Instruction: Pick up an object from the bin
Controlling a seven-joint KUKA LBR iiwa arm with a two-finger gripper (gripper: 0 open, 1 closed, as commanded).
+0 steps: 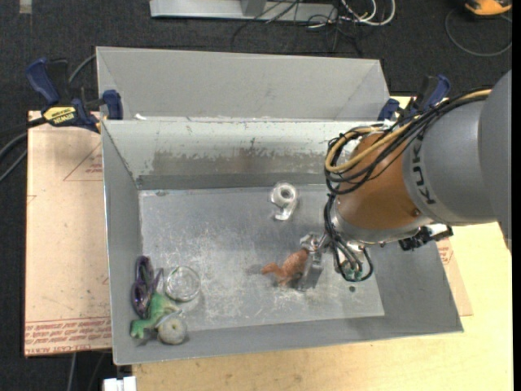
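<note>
In the camera view the pincer [310,267] hangs low over the floor of the grey bin [244,165], in its front right part. Whether it is apart or together, one cannot tell. A small orange toy [285,270] lies on the bin floor just beside the pincer, toward the view's left, and seems to touch it. Behind them lies a small whitish piece [282,201]. Well apart, in the front left corner, is a small heap: a purple thing [143,277], a clear round cup [182,283], a green toy [155,309].

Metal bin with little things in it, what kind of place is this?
Probably a robotics lab or workshop: a big robot arm reaches into the grey metal bin beside a small orange toy, and loose cables lie on the floor behind it.
</note>
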